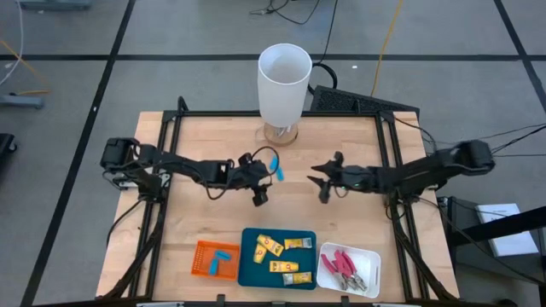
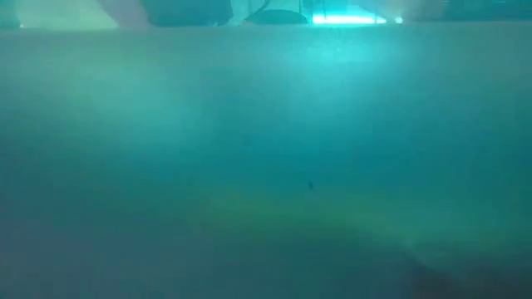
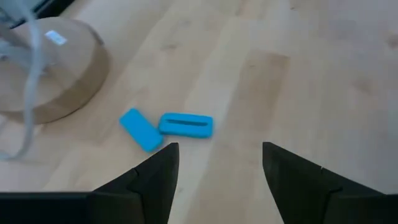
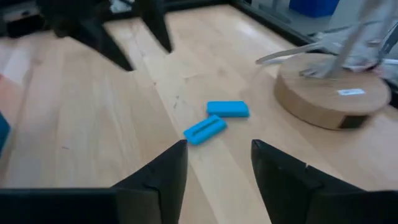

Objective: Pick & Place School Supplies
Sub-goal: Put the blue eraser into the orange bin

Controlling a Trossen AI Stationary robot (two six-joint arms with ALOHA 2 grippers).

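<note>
Two light-blue little blocks (image 3: 186, 124) (image 3: 140, 129) lie flat on the wooden table, touching end to end at an angle, beside the round wooden base (image 3: 50, 68) of the tall white cylinder (image 1: 284, 81). In the high view the blocks (image 1: 275, 165) lie mid-table between both arms. My left gripper (image 3: 217, 163) is open just left of them, with nothing between its fingers. My right gripper (image 4: 217, 155) is open to their right, a short way off and pointing at them (image 4: 217, 118). The low view shows only a teal blur.
Three trays stand along the table's near edge. The orange tray (image 1: 203, 266) holds a blue block, the teal tray (image 1: 249, 275) yellow pieces, and the white tray (image 1: 368, 260) pink-handled pliers (image 1: 344, 266). The cylinder's base (image 1: 280, 132) stands at the far middle. Bare wood lies between the arms and the trays.
</note>
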